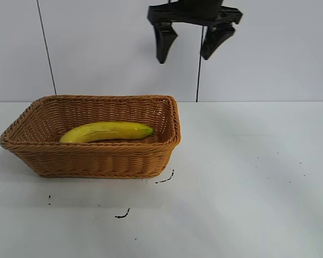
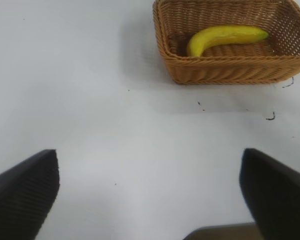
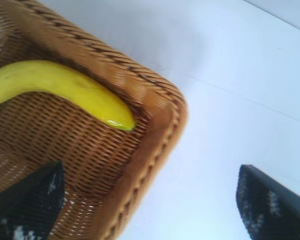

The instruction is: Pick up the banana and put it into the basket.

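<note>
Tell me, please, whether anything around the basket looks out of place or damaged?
Only small dark marks on the table in front of the basket stand out. The banana lies flat inside, and the basket looks intact.

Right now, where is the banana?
In the exterior view the banana lies lengthwise on the floor of the wicker basket at the table's left, its greenish tip toward the basket's right end, clear of the raised right gripper.

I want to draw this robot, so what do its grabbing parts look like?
The right end effector is black, with two thick, wedge-shaped fingers that taper to blunt tips, hanging from a black crossbar. Up close, the right one's finger pads have a fine ribbed texture with whitish scuffs. The left end effector has the same dark, ribbed fingers. No cables or labels show on them.
</note>
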